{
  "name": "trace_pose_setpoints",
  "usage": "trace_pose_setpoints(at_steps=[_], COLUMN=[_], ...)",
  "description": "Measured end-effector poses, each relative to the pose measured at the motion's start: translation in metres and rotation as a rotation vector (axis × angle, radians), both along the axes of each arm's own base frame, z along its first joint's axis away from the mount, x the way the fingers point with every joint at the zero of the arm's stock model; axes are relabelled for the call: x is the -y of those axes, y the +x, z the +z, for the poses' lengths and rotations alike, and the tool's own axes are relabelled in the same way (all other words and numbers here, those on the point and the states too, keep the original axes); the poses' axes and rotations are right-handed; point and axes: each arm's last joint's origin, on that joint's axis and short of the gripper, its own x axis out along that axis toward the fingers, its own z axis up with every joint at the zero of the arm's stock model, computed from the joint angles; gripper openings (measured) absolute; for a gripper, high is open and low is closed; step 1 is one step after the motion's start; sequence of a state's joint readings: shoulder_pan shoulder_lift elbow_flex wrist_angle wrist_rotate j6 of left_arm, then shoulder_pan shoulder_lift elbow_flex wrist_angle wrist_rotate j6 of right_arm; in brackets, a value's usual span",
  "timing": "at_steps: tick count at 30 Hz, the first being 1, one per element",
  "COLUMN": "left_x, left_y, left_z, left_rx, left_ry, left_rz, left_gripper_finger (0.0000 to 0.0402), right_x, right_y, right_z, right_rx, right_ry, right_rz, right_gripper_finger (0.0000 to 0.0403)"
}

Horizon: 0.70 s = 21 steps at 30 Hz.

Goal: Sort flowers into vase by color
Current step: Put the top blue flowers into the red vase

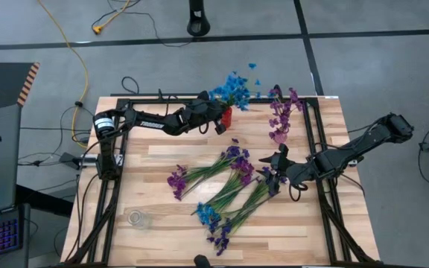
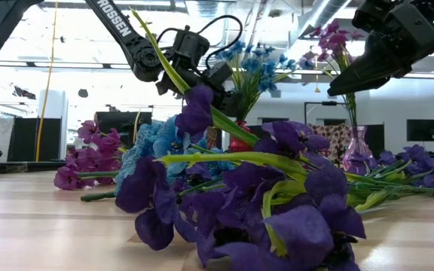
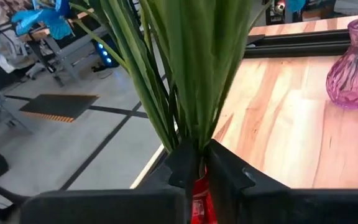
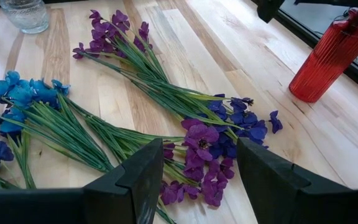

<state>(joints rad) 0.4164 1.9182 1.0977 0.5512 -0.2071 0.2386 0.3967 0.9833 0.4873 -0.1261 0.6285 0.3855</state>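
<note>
- High view: the left gripper (image 1: pixel 223 119) sits at the upper middle of the frame, at the red vase (image 1: pixel 227 115) on the table's (image 1: pixel 170 152) far edge. Blue flowers (image 1: pixel 234 88) stand in this vase. Just right of them, magenta flowers (image 1: pixel 281 113) rise from a vase that cannot be made out here. The right gripper (image 1: pixel 277 165) hangs right of centre, fingers apart, over the loose flowers (image 1: pixel 226 182) lying in the middle of the table. A clear glass jar (image 1: pixel 138 219) stands at the lower left.
- Low view: purple blossoms (image 2: pixel 270 203) and green stems fill the foreground. The red vase (image 2: pixel 239 134) shows behind them at centre, a pink glass vase (image 2: pixel 358 149) with tall magenta blooms at the right.
- Left wrist view: the left gripper's fingers (image 3: pixel 182 165) sit nearly together around the bundle of green stems (image 3: pixel 185 68) just above the red vase (image 3: pixel 199 199); whether they grip the stems cannot be told. The pink vase (image 3: pixel 353 65) stands at the right edge.
- Right wrist view: the right gripper's fingers (image 4: pixel 142 174) stand wide apart, empty, over violet and magenta blossoms (image 4: pixel 210 155). Blue blooms (image 4: pixel 23 93) lie at the left, the red vase (image 4: pixel 328 59) at the upper right, the jar (image 4: pixel 23 14) at the upper left.
</note>
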Motion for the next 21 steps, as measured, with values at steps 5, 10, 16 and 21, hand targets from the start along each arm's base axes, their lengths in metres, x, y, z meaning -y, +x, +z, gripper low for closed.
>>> trace_pose_setpoints(at_steps=[5, 10, 16, 21], left_x=[0.001, 0.003, 0.006, 0.008], left_y=[0.0, 0.001, -0.003, -0.007], left_z=[-0.001, 0.0, 0.013, 0.021], left_rx=[0.002, -0.002, 0.019, 0.011], left_ry=[-0.007, -0.008, -0.002, -0.032], left_rz=[0.0, -0.004, 0.01, 0.02], left_gripper_finger=[0.0072, 0.0109, 0.0137, 0.0147], right_x=[0.0, 0.0, 0.0, 0.0], right_y=[0.0, 0.0, 0.0, 0.0], right_z=[0.0, 0.0, 0.0, 0.0], right_rx=[0.0, 0.0, 0.0, 0.0], right_ry=[0.0, 0.0, 0.0, 0.0], right_rz=[0.0, 0.0, 0.0, 0.0], right_gripper_finger=[0.023, 0.023, 0.023, 0.023])
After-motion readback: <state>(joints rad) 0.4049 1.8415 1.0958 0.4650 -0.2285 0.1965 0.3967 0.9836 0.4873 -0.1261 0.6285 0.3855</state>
